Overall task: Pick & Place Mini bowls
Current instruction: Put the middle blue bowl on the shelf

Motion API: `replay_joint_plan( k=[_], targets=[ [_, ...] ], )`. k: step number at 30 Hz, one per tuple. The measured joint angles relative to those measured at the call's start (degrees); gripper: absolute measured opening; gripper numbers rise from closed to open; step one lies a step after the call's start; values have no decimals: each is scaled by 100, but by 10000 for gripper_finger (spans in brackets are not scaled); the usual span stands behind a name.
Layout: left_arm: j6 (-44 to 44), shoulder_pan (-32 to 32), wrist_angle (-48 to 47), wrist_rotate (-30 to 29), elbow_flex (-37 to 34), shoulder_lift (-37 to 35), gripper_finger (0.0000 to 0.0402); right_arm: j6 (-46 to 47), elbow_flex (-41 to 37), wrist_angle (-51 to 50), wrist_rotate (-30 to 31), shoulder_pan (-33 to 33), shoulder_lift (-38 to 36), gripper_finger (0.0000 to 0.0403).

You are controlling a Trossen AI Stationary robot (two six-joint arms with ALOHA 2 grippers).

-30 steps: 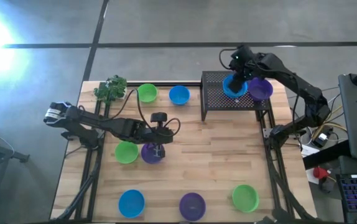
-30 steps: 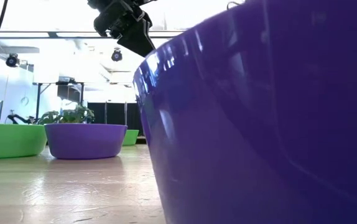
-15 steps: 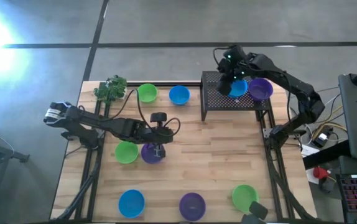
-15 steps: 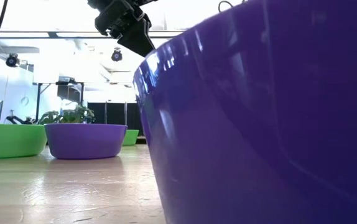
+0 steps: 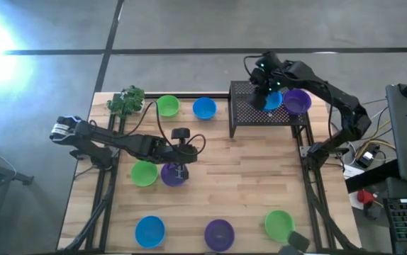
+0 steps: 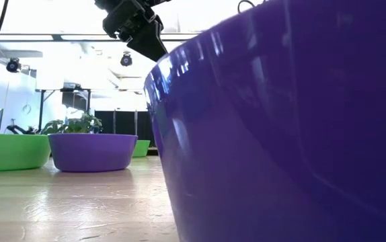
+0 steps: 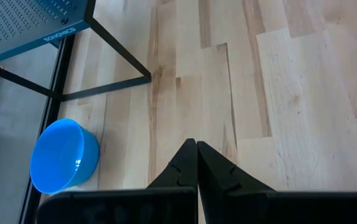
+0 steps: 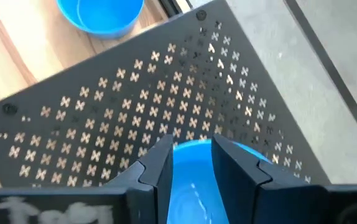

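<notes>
Now the right gripper [image 5: 263,97] has shifted left over the blue bowl [image 5: 272,101].

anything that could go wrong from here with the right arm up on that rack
Two risks, both guesses. The right gripper has its fingers astride the rim of the blue bowl on the black perforated rack; if it pulls away carelessly it could drag or tip that bowl. The purple bowl sits right beside the blue one on the rack, so a sideways move might knock it toward the rack's edge.
</notes>
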Motion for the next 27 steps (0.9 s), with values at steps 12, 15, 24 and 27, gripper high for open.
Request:
replay_joint_plan(
  k=[12,15,24,27],
  targets=[
    [-88,-1,2,0,0,0,0,-8,0,384,105,0,-44,94],
    [-123,0,0,0,0,0,0,4,-13,446,105,0,3,89],
    [-131,0,0,0,0,0,0,4,-45,245,130,0,226,91],
    [-131,0,0,0,0,0,0,4,-24,177,397,2,215,93]
  ],
)
